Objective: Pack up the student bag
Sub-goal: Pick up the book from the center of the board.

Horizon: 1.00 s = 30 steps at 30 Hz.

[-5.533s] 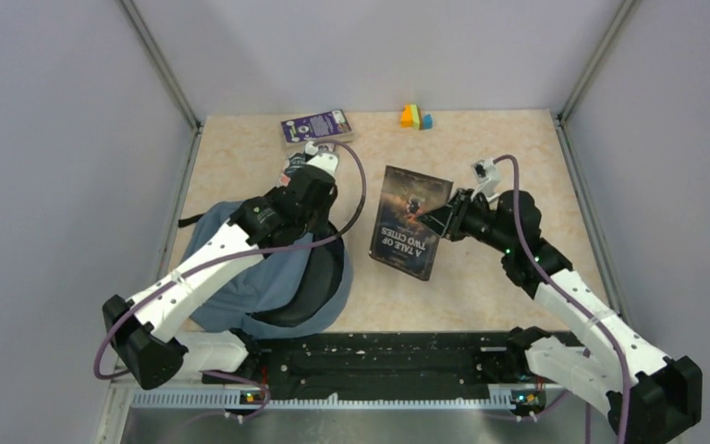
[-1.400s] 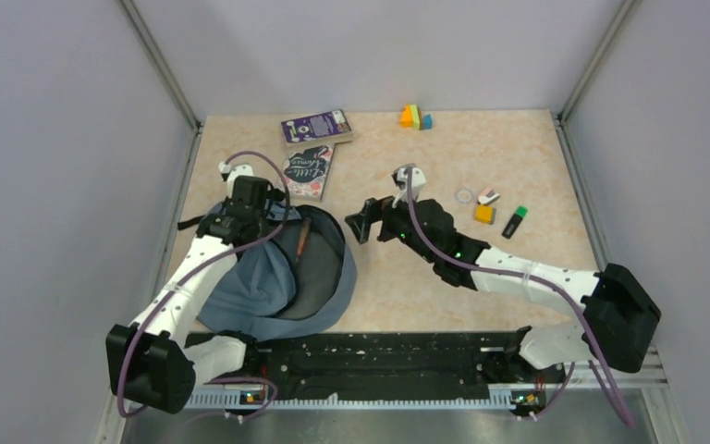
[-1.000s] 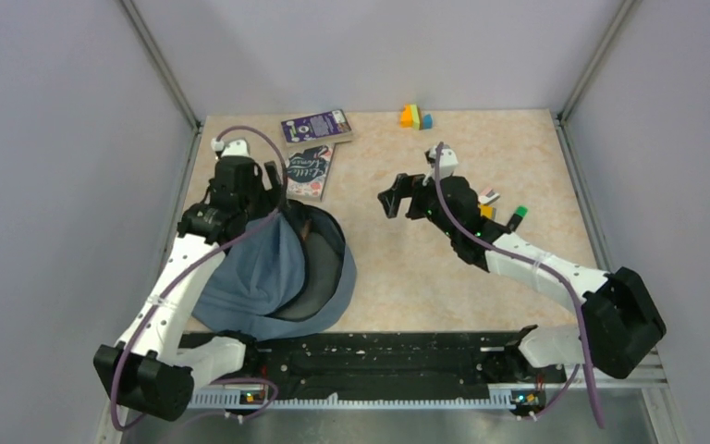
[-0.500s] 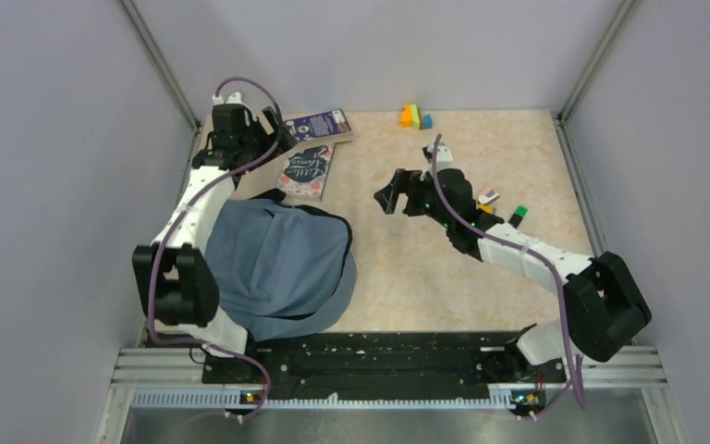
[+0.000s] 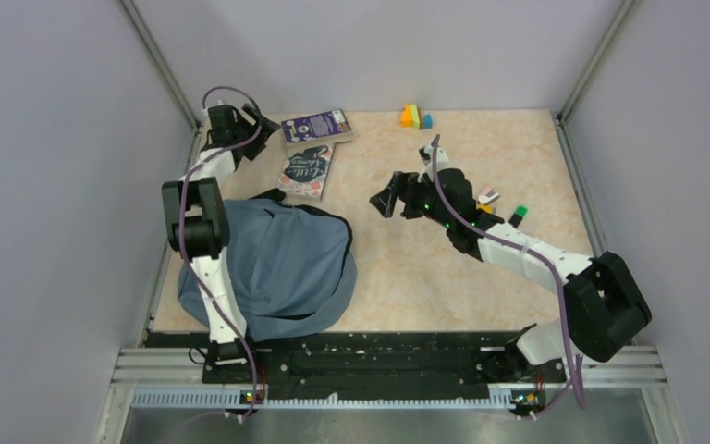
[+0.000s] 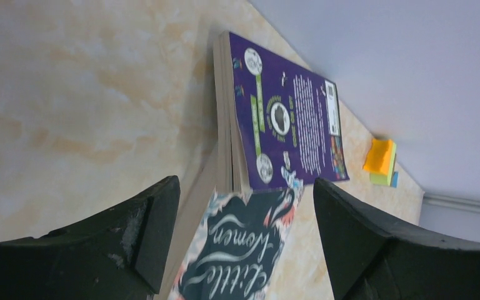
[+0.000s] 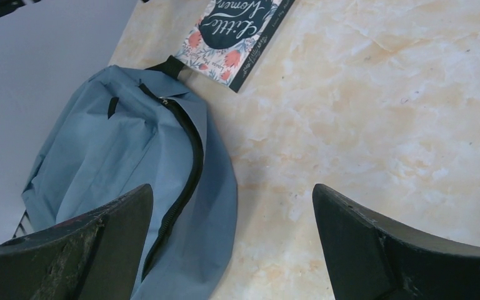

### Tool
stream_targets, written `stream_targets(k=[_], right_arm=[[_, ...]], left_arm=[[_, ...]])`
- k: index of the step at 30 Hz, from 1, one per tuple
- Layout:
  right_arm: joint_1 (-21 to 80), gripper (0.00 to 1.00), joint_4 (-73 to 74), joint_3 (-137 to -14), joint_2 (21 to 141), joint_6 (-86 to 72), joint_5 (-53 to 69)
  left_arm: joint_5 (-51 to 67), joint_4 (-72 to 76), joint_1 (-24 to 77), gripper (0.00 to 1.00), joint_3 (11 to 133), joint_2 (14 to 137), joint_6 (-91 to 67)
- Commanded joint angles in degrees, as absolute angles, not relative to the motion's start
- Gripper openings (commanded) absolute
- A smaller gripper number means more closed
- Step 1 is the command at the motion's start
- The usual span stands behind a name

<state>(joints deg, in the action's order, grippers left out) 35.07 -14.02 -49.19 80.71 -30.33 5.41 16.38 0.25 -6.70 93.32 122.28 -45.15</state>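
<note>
The student bag (image 5: 273, 264), dusty blue with a dark zipper, lies slumped at the near left, its flap down over the opening. It shows again in the right wrist view (image 7: 119, 162). My left gripper (image 5: 261, 137) is open at the far left corner. It hovers just short of a purple book (image 6: 281, 119) and a "Little Women" book (image 6: 237, 250), with nothing between its fingers (image 6: 156, 231). My right gripper (image 5: 388, 196) hangs open and empty over bare table mid-field, pointing toward the bag's edge.
The purple book (image 5: 316, 126) and "Little Women" (image 5: 307, 171) overlap near the back wall. Coloured blocks (image 5: 416, 117) sit at the far middle. A small eraser (image 5: 488, 196) and a green marker (image 5: 516, 218) lie behind the right forearm. Frame rails edge the table on both sides.
The left arm let go of the bag's flap and swung out to the far left corner by the books. The flap dropped shut. The right gripper drew back from the bag toward mid-table.
</note>
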Motion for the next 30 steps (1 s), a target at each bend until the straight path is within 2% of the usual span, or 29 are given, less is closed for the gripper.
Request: stream_targets(k=[1,7,24,30], right_arm=[[34.63,0.95,-15.52,-52.1,77.99,-31.04,7.6],[34.57,0.95,-14.99,-52.28,76.69,-30.93,7.49],[34.58,0.94,-15.38,-52.03,76.82,-32.34,8.25],[34.59,0.94,-15.38,-52.12,76.9,-32.57,8.26]], left_arm=[[18.45,2.97,-6.86,0.82,102.26,130.4,-49.23],[20.14,1.4,-6.86,0.82,110.01,138.05,-51.28],[26.37,5.5,-5.17,0.81,114.53,146.68,-59.35],[28.4,8.37,-4.1,0.67,115.84,147.97,-63.03]])
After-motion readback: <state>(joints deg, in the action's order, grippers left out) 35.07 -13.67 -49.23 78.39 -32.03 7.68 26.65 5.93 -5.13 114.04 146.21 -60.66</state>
